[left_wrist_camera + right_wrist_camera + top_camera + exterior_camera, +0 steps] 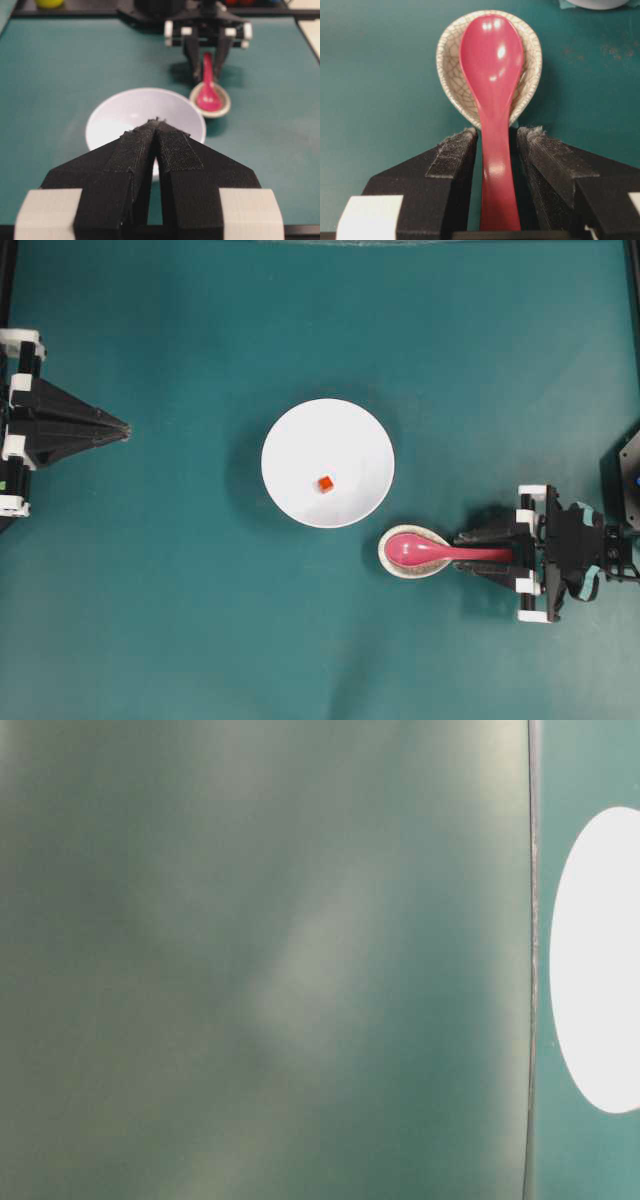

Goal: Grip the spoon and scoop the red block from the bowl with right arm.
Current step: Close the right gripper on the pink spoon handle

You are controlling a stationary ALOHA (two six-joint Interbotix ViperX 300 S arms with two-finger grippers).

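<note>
The pink spoon (420, 549) lies with its scoop in a small speckled rest (393, 564), just right of and below the white bowl (300, 440). The tiny red block (325, 483) sits inside the bowl near its middle. My right gripper (465, 552) is open, one finger on each side of the spoon's handle (495, 165), with a narrow gap showing on both sides. In the right wrist view the handle runs back between the fingers (452, 150). My left gripper (127, 428) is shut at the far left, pointing toward the bowl (115, 110), and holds nothing.
The speckled rest (450, 65) stands on the teal table close to the bowl's rim. A yellow ball (49, 3) lies beyond the table's far edge in the left wrist view. The table-level view is blurred, showing only the bowl (600, 960) at its right.
</note>
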